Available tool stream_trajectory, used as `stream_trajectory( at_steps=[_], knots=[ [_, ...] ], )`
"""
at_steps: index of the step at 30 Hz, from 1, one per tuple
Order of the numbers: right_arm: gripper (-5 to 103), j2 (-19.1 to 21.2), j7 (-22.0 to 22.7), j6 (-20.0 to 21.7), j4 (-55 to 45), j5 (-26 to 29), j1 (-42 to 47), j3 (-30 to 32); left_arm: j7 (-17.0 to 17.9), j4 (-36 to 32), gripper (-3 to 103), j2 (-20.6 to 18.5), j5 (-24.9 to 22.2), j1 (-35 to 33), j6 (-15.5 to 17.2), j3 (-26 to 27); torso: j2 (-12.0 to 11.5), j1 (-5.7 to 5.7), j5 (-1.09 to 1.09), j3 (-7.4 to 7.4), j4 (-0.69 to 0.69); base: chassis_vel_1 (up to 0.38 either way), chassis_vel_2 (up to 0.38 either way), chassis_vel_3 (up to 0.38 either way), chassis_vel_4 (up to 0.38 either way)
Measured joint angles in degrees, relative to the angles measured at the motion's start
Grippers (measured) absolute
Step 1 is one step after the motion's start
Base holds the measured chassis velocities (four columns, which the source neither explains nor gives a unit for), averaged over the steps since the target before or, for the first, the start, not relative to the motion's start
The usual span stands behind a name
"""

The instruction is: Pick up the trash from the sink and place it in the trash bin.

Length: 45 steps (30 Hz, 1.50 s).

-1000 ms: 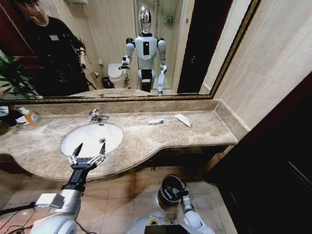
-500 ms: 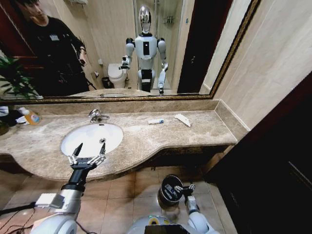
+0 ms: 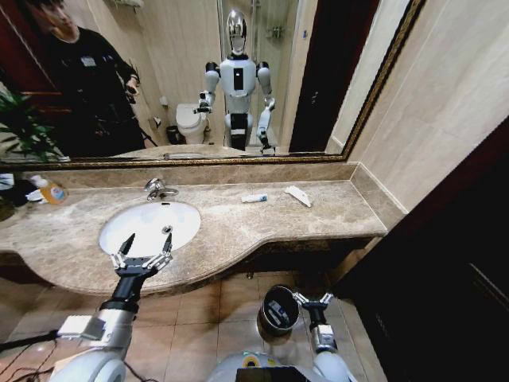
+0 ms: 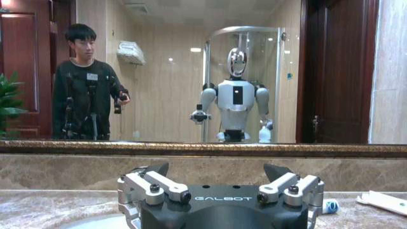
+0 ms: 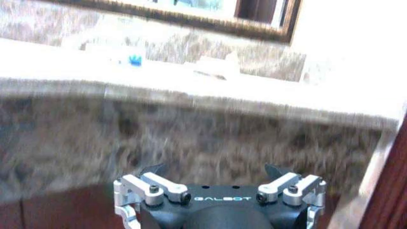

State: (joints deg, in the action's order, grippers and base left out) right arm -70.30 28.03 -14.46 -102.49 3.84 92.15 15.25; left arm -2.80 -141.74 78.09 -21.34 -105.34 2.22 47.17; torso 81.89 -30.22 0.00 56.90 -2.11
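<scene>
marble bench (image 3: 238,223): left claw (image 3: 145,243) spread over oval sink (image 3: 147,223); right claw (image 3: 312,299) spread beside round black bin (image 3: 278,310).

Left gripper (image 3: 145,245) held forward on an extended arm, fingers spread wide, empty. Right gripper (image 3: 314,299) low beside the body, pointing forward, fingers apart, empty.

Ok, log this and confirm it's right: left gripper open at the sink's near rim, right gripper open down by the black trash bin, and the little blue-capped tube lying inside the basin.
One detail is wrong. The head view shows the blue-capped tube lying on the countertop to the right of the sink, not inside the basin. The rest stands: left gripper open at the sink's near rim, right gripper open beside the trash bin.
</scene>
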Motion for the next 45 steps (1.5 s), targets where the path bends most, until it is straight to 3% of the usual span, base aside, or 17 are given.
stream_trajectory(
  at_steps=[6, 8, 9, 12, 17, 20, 24, 32, 37, 45],
  knots=[
    [100, -1.0, -2.4, 3.9, -4.6, -0.2, -2.5, 1.9, 0.0, 0.0, 100, 0.0, 0.0, 0.0, 0.0, 0.0, 0.0, 0.00, 0.01, 0.00, -0.01, 0.000, 0.000, 0.000, 0.000],
    [100, -2.0, -6.4, 8.5, -8.3, 0.2, -4.7, 3.5, 0.0, 0.0, 100, 0.0, 0.0, 0.0, 0.0, 0.0, 0.0, 0.00, 0.00, 0.00, 0.00, 0.000, 0.000, 0.000, 0.000],
    [100, -2.0, -6.4, 8.5, -8.3, 0.2, -4.7, 3.5, 0.0, 0.0, 100, 0.0, 0.0, 0.0, 0.0, 0.0, 0.0, 0.00, 0.00, 0.00, 0.00, 0.000, 0.000, 0.000, 0.000],
    [100, -0.6, -12.9, 15.7, -11.3, 3.1, -9.0, 4.0, 0.0, 0.0, 100, 0.0, 0.0, 0.0, 0.0, 0.0, 0.0, 0.00, 0.00, 0.00, 0.00, 0.000, 0.000, 0.000, 0.000],
    [100, 1.7, -17.8, 20.2, -10.0, 5.0, -15.7, 4.4, 0.0, 0.0, 100, 0.0, 0.0, 0.0, 0.0, 0.0, 0.0, 0.00, 0.01, 0.01, 0.00, 0.000, 0.000, 0.000, 0.000],
    [100, 4.4, -18.8, 25.1, -6.0, 11.5, -25.9, 3.1, 0.0, 0.0, 100, 0.0, 0.0, 0.0, 0.0, 0.0, 0.0, -0.01, 0.01, 0.01, -0.01, 0.000, 0.000, 0.000, 0.000],
    [100, 7.0, -19.8, 28.0, -1.3, 17.8, -32.8, 1.9, 0.0, 0.0, 100, 0.0, 0.0, 0.0, 0.0, 0.0, 0.0, -0.01, 0.01, 0.01, -0.01, 0.000, 0.000, 0.000, 0.000],
    [100, 11.1, -22.3, 30.8, 7.2, 29.8, -43.6, -0.2, 0.0, 0.0, 100, 0.0, 0.0, 0.0, 0.0, 0.0, 0.0, -0.01, 0.02, 0.01, 0.01, 0.000, 0.000, 0.000, 0.000],
    [100, 11.7, -25.9, 31.6, 16.1, 31.2, -52.5, -2.1, 0.0, 0.0, 100, 0.0, 0.0, 0.0, 0.0, 0.0, 0.0, -0.01, 0.00, 0.01, 0.00, 0.000, 0.000, 0.000, 0.000],
    [100, 10.4, -27.6, 32.2, 30.2, 31.0, -63.2, -6.3, 0.0, 0.0, 100, 0.0, 0.0, 0.0, 0.0, 0.0, 0.0, -0.01, 0.01, 0.01, 0.00, 0.000, 0.000, 0.000, 0.000]
  ],
)
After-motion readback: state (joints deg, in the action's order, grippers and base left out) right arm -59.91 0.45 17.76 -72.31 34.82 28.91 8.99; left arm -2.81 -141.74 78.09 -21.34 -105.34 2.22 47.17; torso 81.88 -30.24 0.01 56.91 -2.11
